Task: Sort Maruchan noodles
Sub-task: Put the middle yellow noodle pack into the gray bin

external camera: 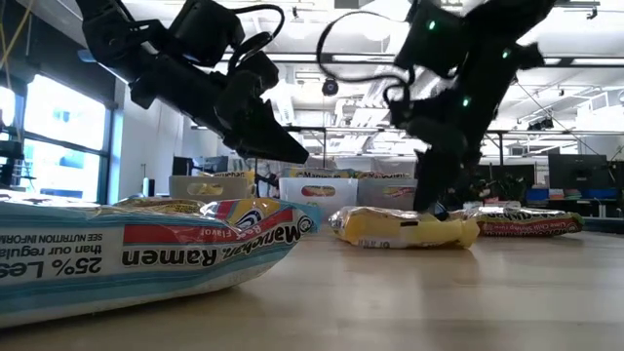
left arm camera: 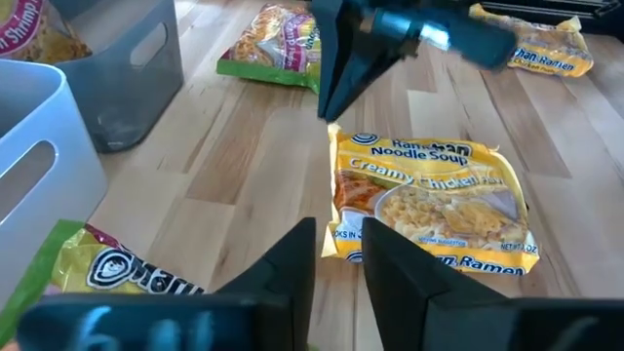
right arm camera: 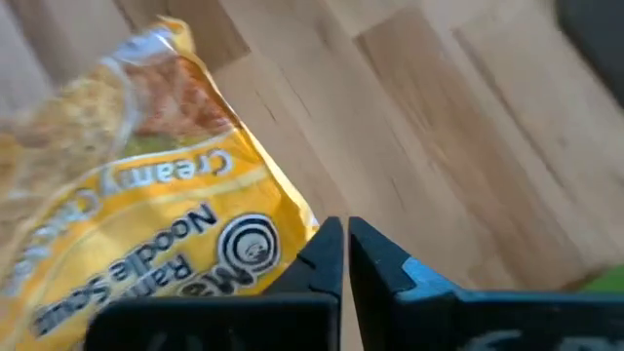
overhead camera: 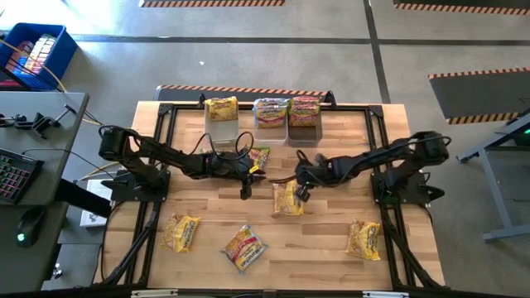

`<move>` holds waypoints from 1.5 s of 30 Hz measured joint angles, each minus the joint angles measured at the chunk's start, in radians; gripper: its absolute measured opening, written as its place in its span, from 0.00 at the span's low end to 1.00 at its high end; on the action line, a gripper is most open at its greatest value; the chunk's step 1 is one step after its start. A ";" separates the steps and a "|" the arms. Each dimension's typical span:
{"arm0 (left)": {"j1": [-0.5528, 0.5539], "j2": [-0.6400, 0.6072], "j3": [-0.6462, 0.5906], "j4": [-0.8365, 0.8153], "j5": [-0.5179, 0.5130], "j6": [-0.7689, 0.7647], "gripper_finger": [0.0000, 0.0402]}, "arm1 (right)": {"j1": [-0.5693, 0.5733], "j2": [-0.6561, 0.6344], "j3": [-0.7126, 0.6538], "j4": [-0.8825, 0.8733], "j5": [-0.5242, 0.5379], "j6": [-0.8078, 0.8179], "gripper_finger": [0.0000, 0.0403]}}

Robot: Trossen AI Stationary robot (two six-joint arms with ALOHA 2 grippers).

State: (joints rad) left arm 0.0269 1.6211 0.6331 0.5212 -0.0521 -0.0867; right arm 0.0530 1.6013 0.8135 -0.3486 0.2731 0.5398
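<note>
A yellow Creamy Chicken noodle packet (overhead camera: 287, 199) lies mid-table. My right gripper (overhead camera: 301, 192) is shut at its far right corner. My left gripper (left arm camera: 339, 255) hovers just left of this packet (left arm camera: 429, 205), raised above the wood, with a narrow gap between its fingers and nothing in it. A green-edged packet (left arm camera: 97, 278) lies on the table beside my left fingers, and another (overhead camera: 259, 157) lies near the bins. Three bins (overhead camera: 271, 122) at the far edge hold sorted packets. My right gripper is just beside the yellow packet's corner (left arm camera: 334, 132), at the logo end of its seam (right arm camera: 292, 239), its two fingers shut. The fingers (external camera: 434, 200) slant steeply down from above. Most of the packet (external camera: 405, 229) lies flat on the table.
Loose packets lie along the near side, at the left (overhead camera: 180, 233), middle (overhead camera: 244, 248) and right (overhead camera: 363, 239). The white bin (left arm camera: 39, 166) and grey bin (left arm camera: 127, 68) stand close by my left gripper on its far side. Bare wood lies between the near packets.
</note>
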 joint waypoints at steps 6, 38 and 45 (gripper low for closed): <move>-0.001 0.000 0.000 -0.001 0.008 -0.009 0.21 | -0.017 0.103 0.000 0.202 -0.045 -0.197 0.00; -0.004 0.000 0.000 -0.024 0.076 -0.016 0.20 | 0.331 -0.031 -0.074 0.237 -0.274 -0.049 0.00; -0.004 0.000 0.000 -0.019 0.075 -0.039 0.20 | 0.324 -0.030 -0.175 0.352 -0.075 -0.013 0.00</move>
State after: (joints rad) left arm 0.0227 1.6211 0.6331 0.5024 0.0231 -0.1259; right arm 0.3775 1.5711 0.6381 0.0035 0.1981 0.5270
